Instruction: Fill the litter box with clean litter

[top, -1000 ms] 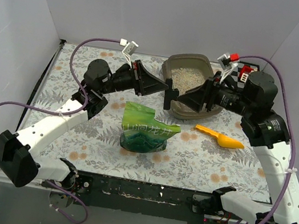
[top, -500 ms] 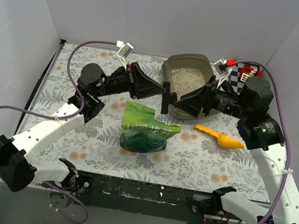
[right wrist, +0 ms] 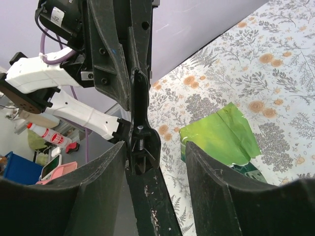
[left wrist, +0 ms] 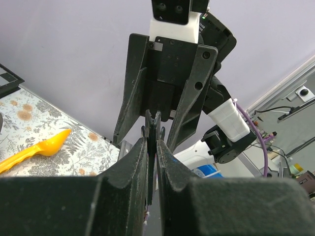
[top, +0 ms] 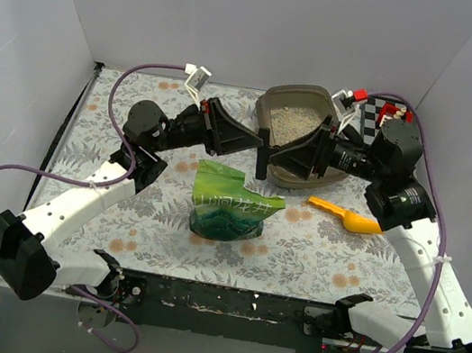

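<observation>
Top external view: both arms reach in from the near edge, and their tips meet just in front of the litter box [top: 264,113].
Table [top: 358,262]: flower-patterned cover, with everything below resting on it.
Green bag [top: 226,207]: crinkled foil with white lettering. It is nearer than the litter box, a little to its left and well apart from it.
Scoop [top: 347,218]: yellow-orange, lying flat just in front of the litter box's near right corner. Its handle points left, and nothing touches it.
Left gripper [left wrist: 153,147]: the fingers are closed on a thin black object. The tips sit just off the litter box's near left corner.
Right gripper [right wrist: 157,191]: the jaws stand wide apart with nothing gripped. In the top view it crosses the litter box's near end, pointing left. In the right wrist view the black object held by the left gripper lies between its jaws. A gap shows on one side; whether the other side touches cannot be told.
Litter box: grey-brown tray with a flared rim, on the far half of the table close to the back wall. The right gripper hides its near end.
Clean litter [top: 296,123]: pale beige granules inside the litter box, covering the floor wherever it shows.
Checkered board [top: 370,118]: black and white, just right of the litter box's far corner, partly behind the right arm.
</observation>
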You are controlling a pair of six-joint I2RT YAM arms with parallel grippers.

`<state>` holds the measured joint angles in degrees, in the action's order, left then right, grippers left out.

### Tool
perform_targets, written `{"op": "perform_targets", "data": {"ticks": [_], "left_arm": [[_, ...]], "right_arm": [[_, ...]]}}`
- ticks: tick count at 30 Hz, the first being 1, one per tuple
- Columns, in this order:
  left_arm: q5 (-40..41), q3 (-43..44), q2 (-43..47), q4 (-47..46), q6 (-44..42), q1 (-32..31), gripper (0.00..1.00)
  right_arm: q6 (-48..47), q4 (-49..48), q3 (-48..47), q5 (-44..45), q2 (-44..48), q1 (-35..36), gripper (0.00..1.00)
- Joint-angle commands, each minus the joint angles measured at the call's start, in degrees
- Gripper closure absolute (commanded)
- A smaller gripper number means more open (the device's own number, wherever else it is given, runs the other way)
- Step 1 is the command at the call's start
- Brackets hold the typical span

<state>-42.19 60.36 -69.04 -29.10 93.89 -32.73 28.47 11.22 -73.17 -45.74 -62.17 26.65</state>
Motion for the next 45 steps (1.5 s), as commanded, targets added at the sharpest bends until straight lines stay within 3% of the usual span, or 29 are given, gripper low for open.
{"op": "perform_targets", "data": {"ticks": [1,4,6,8,9,10,11,13,16,24,30,38,45], "left_arm": [[-0.96,-0.77,0.04,-2.1,0.33,0.12,1.0],[-0.96,-1.12,0.04,-2.1,0.25,0.12,1.0],[-0.96,-1.38,-0.05,-2.19,0.16,0.12,1.0],[-0.96,-1.47,-0.13,-2.19,0.07,0.12,1.0],[-1.05,-1.47,-0.05,-2.1,0.07,0.12,0.97],[-1.22,-1.3,-0.05,-1.4,-0.37,0.12,0.87],[-1.57,-0.95,0.13,-0.61,-1.59,0.12,0.7],[-0.7,0.89,2.05,8.83,-7.89,0.3,0.47],[3.51,3.45,4.69,22.47,-19.32,0.39,0.37],[11.6,2.57,11.02,44.28,-36.65,0.47,0.35],[10.03,-1.28,12.69,55.11,-47.99,0.47,0.38],[9.67,-12.8,16.39,51.61,-55.73,0.47,0.38],[9.06,-18.43,16.39,45.28,-56.62,0.47,0.37]], "right_arm": [[1.5,-7.18,0.65,-1.64,0.21,0.06,0.42],[1.42,-8.23,1.01,-1.55,0.38,0.15,0.46],[1.5,-8.24,0.92,-1.81,0.21,0.15,0.56],[0.81,-7.36,0.83,-1.55,-0.23,0.15,0.92],[0.36,-6.4,0.75,-0.85,-0.14,0.15,0.99],[-0.25,-6.04,0.83,-0.59,0.12,0.24,0.99],[-0.78,-5.43,0.66,0.03,0.64,0.24,0.99],[-3.4,-2.19,-0.83,2.22,1.52,0.24,0.99],[-7.45,4.22,-4.17,3.55,1.35,0.24,0.99],[-19.31,19.52,-8.39,5.13,-0.05,0.24,0.99],[-26.62,26.83,-11.12,4.52,-2.25,0.24,0.99],[-28.29,29.03,-10.16,3.11,-2.95,0.24,0.99],[-31.8,30.61,-9.8,2.67,-4.27,0.24,0.99]]}}
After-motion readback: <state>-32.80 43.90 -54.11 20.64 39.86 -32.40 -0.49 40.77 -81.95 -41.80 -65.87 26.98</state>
